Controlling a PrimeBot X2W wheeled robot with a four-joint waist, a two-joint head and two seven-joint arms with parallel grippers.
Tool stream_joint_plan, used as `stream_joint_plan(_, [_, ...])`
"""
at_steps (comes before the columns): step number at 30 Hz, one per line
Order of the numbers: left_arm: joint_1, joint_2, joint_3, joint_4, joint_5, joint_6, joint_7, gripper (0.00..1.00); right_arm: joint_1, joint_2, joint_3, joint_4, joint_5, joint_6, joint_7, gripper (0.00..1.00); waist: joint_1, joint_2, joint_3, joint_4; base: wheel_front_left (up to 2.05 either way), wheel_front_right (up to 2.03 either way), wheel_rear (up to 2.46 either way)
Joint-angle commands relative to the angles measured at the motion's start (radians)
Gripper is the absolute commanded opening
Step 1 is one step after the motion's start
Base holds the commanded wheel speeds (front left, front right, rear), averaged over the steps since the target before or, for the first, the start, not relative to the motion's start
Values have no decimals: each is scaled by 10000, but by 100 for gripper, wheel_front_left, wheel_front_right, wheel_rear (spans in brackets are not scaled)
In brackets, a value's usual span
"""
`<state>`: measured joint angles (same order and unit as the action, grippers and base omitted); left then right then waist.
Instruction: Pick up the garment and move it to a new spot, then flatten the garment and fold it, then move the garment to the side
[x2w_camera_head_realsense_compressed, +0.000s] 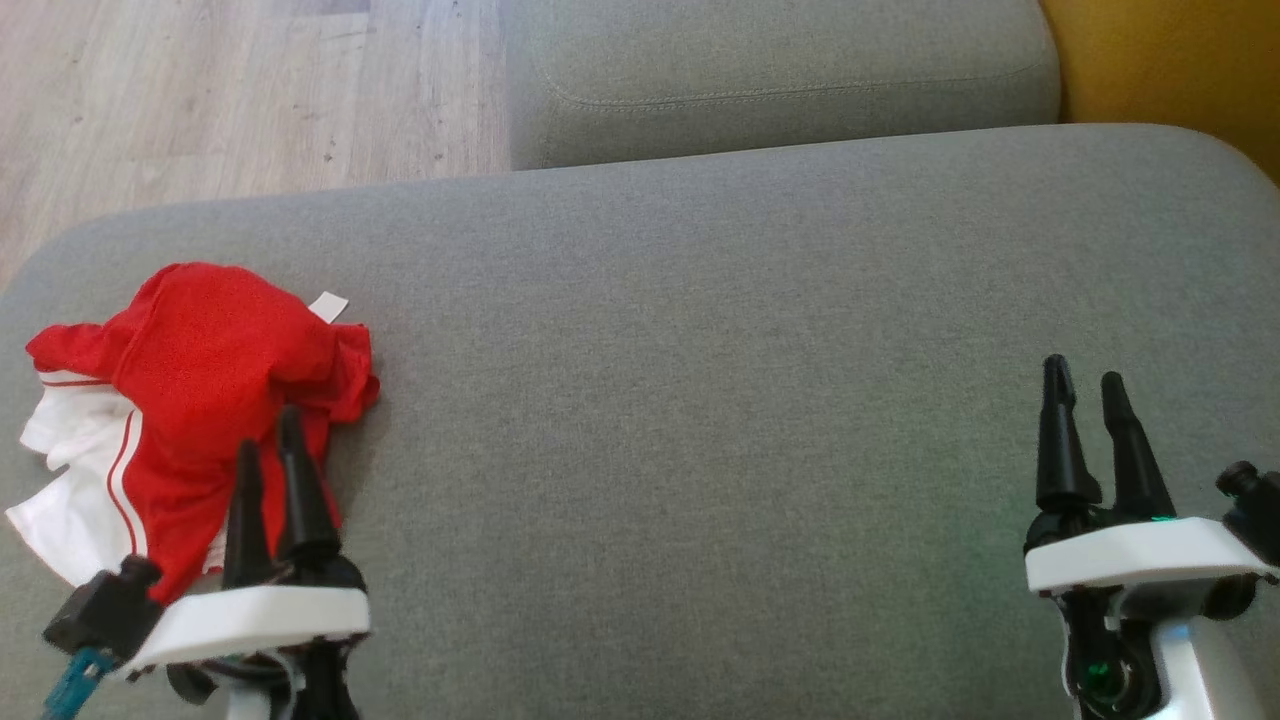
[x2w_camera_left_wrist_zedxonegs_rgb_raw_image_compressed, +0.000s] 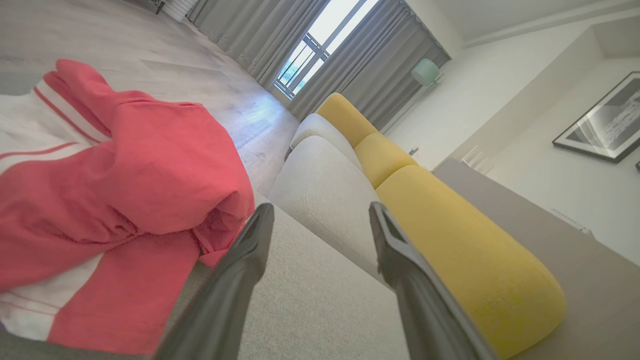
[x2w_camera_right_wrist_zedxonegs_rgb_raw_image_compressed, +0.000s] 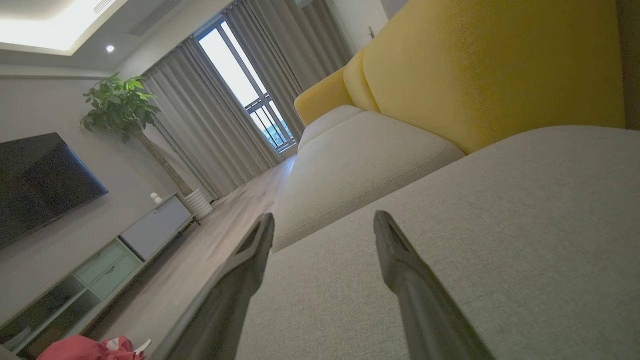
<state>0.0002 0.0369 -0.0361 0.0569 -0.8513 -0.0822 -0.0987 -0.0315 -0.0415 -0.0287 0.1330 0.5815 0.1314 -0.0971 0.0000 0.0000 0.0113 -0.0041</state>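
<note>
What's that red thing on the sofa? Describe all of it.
The garment is soft red cloth with white panels, thin red stripes and a small white tag. It lies crumpled at the left end of the grey sofa seat. The open left gripper is at its near edge, holding nothing.

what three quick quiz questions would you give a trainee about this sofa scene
1. True or false: the red and white garment lies neatly folded on the grey cushion.
2. Which is nearer the garment? A. the left gripper B. the right gripper C. both are equally near
3. Fill in: neither gripper holds anything; the jaws of both stand ____.

Key:
1. False: it lies crumpled in a heap.
2. A
3. open
</note>
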Motion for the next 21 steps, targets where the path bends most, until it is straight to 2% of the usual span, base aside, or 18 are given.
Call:
stream_joint_plan(1, [-311, 98, 29, -467, 580, 13, -140, 100, -345, -63, 231, -357, -551, -4, -162, 100, 0, 0, -1, -2, 0, 0, 0])
stream_joint_plan(21, [-240, 208, -1231, -324, 4668, 446, -704, 100, -206, -72, 339, -462, -3468, -6, -723, 100, 0, 0, -36, -10, 0, 0, 0])
